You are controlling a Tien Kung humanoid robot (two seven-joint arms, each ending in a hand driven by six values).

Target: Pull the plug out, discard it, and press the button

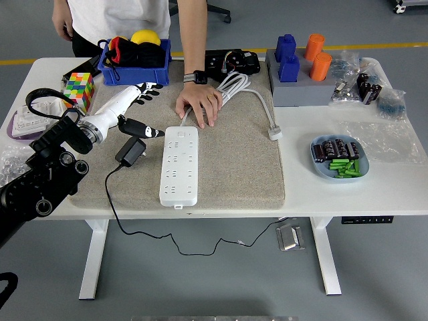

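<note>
The white power strip (179, 165) lies lengthwise on the grey mat (234, 167). No plug sits in its sockets. The black plug (130, 152) lies on the mat left of the strip, and its black cable (110, 200) trails over the table's front edge to the floor. My left hand (150, 110) hovers open above the plug, with one dark finger (148, 131) stretched toward the strip's far left corner. A person's hand (198, 102) rests at the strip's far end, on its white cord (234, 87).
A blue bin (134, 63) and a colour cube (78, 91) stand at the back left. At the back right is a grey block (297, 90) with blue and orange pieces, and a blue plate (321, 167) of small parts sits on the right. Plastic bags line both ends.
</note>
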